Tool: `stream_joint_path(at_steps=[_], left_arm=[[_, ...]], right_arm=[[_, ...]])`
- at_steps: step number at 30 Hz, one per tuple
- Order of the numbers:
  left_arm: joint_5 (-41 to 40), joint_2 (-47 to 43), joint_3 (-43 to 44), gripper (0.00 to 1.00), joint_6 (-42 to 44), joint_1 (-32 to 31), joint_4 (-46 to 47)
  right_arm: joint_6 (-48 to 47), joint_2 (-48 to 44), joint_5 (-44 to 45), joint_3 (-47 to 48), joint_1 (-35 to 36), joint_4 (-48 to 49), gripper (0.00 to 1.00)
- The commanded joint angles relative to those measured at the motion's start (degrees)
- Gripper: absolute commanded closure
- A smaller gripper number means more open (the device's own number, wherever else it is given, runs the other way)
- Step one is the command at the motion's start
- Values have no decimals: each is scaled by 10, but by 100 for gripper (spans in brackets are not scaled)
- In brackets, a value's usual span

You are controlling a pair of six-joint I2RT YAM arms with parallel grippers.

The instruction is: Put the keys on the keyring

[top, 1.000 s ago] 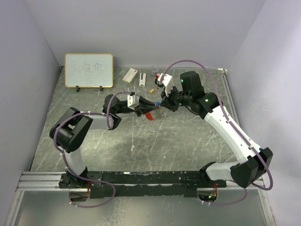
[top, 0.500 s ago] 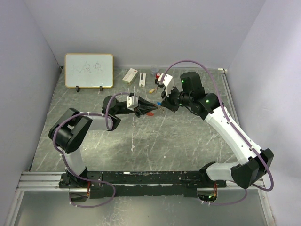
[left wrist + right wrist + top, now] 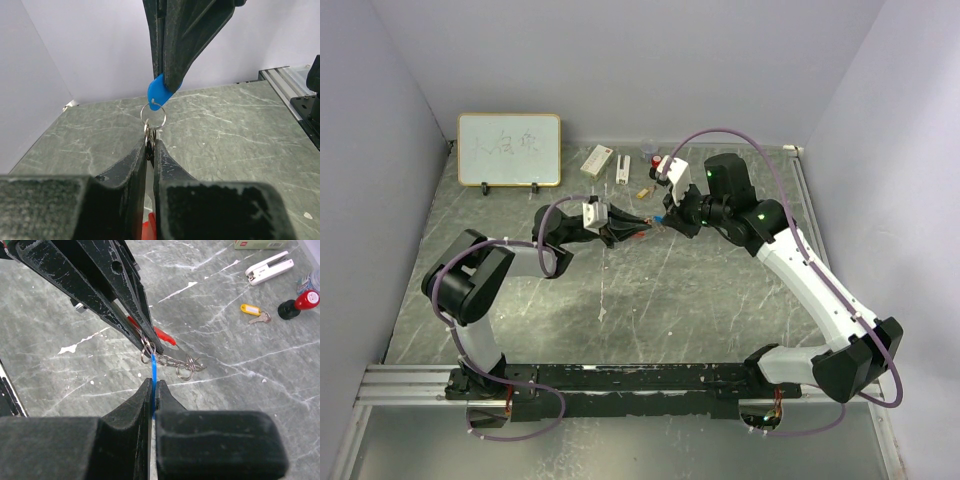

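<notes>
We hold the blue key (image 3: 160, 93) against the keyring (image 3: 167, 338) over the table (image 3: 700, 300).
Our right gripper (image 3: 152, 386) pinches the key's blue head; our left gripper (image 3: 150, 143) is clamped on the keyring's small ring.

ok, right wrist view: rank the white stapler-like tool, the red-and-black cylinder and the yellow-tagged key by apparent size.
1. white stapler-like tool
2. red-and-black cylinder, cut off by the frame edge, so uncertain
3. yellow-tagged key, close behind the cylinder
</notes>
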Motion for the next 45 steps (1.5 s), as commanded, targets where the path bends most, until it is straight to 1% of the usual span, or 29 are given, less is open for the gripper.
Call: stream_joint_path(at_steps=[1, 13, 18, 24, 27, 30, 32, 43, 45], left_arm=[[10, -13, -12, 81, -19, 10, 37], [49, 11, -4, 78, -70, 10, 101], [55, 19, -1, 77, -88, 10, 115], [53, 20, -1, 75, -88, 10, 114], [43, 17, -1, 79, -81, 10, 100], [32, 10, -3, 89, -70, 10, 83], [23, 5, -3, 92, -64, 10, 73], [-55, -41, -9, 93, -39, 11, -1], [-62, -48, -9, 93, -41, 11, -3]], right_arm=[[2, -20, 14, -1, -1, 30, 100], [4, -19, 10, 3, -1, 33, 100], [5, -20, 7, 2, -1, 42, 100], [7, -20, 4, 2, -1, 49, 100], [6, -20, 5, 0, -1, 50, 100], [6, -21, 7, -2, -1, 51, 100], [6, -23, 8, -6, -1, 51, 100], [24, -24, 31, -35, -1, 56, 100], [26, -22, 30, -41, -1, 57, 100]])
